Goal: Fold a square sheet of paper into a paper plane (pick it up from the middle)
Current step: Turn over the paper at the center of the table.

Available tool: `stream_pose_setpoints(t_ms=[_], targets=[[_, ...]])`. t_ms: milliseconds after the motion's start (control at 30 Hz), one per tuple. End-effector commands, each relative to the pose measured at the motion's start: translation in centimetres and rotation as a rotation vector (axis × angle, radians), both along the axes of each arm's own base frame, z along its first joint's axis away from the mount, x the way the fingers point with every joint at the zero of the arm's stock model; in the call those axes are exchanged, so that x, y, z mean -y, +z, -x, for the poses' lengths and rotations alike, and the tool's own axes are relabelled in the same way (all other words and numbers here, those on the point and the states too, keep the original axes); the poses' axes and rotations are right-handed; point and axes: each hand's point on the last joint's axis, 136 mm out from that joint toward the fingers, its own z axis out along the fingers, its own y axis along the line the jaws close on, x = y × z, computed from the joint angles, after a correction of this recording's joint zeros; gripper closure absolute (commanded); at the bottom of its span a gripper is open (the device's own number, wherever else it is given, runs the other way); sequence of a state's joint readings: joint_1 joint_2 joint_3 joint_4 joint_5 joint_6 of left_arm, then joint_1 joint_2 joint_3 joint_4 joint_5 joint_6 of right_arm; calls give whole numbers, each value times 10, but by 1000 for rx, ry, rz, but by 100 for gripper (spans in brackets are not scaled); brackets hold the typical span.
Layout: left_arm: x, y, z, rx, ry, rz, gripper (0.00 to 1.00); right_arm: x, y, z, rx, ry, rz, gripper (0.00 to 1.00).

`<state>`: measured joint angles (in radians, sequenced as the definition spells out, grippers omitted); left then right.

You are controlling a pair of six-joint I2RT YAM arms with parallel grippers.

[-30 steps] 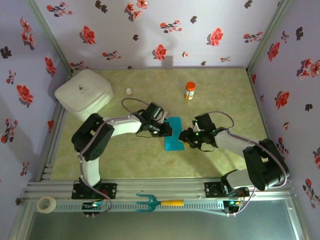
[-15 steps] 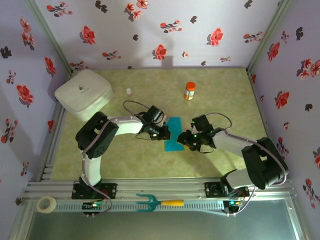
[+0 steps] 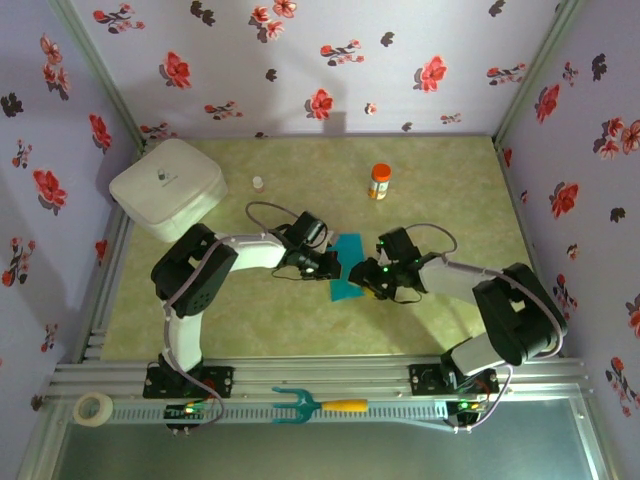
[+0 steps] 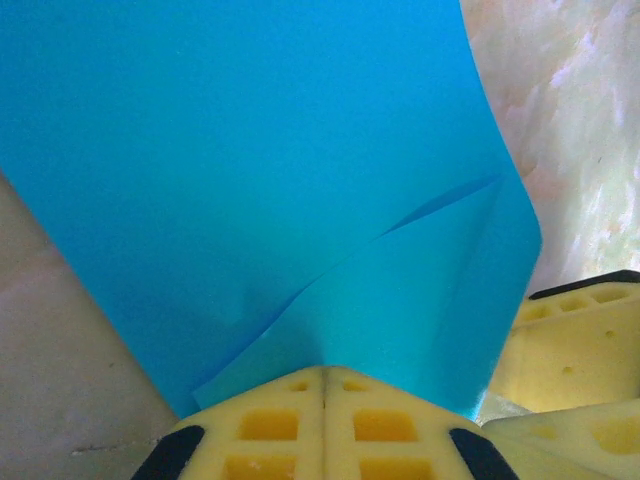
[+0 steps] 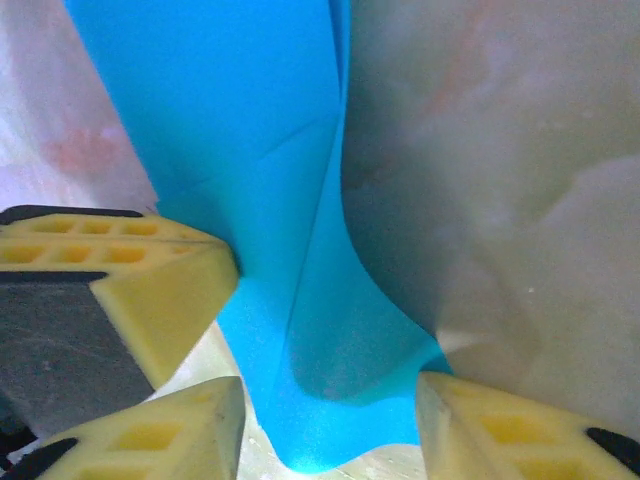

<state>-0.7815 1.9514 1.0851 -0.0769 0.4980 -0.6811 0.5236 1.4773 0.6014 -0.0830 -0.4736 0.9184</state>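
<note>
The square sheet of paper (image 3: 346, 272) is teal-blue and lies mid-table, folded over with creases showing. My left gripper (image 3: 333, 266) reaches in from the left and is shut on the sheet's edge. In the left wrist view its yellow pads (image 4: 290, 420) meet with the paper (image 4: 300, 180) pinched between them (image 4: 322, 374). My right gripper (image 3: 366, 281) comes from the right and is open. In the right wrist view its fingers (image 5: 480, 430) stand on either side of a lifted corner of the paper (image 5: 300, 300), not closed on it (image 5: 330, 402).
A white rounded box (image 3: 168, 187) sits at the back left. A small vial (image 3: 258, 183) and an orange bottle (image 3: 380, 181) stand behind the arms. On the front rail lie a teal pronged tool (image 3: 313, 405) and a tape roll (image 3: 93, 408).
The right gripper moved left up to the paper and opened wider. The left gripper closed fully on the sheet's edge and shifted slightly forward.
</note>
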Motion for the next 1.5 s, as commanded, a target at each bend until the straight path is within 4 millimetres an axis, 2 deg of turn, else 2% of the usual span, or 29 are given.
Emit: stream_pose_setpoints(t_ms=[0, 333, 600, 1267, 1467], targets=[[-8, -14, 9, -31, 9, -45, 96, -8, 11, -19, 50, -5, -23, 48], [-9, -16, 11, -38, 15, -41, 97, -2, 19, -47, 79, -17, -74, 47], [-2, -4, 8, -24, 19, -8, 97, -1, 15, -59, 75, -33, -132, 65], [0, 0, 6, -22, 31, 18, 95, 6, -2, -67, 65, -41, -169, 80], [3, 14, 3, 2, 35, 45, 89, 5, 5, -68, 92, -31, -185, 91]])
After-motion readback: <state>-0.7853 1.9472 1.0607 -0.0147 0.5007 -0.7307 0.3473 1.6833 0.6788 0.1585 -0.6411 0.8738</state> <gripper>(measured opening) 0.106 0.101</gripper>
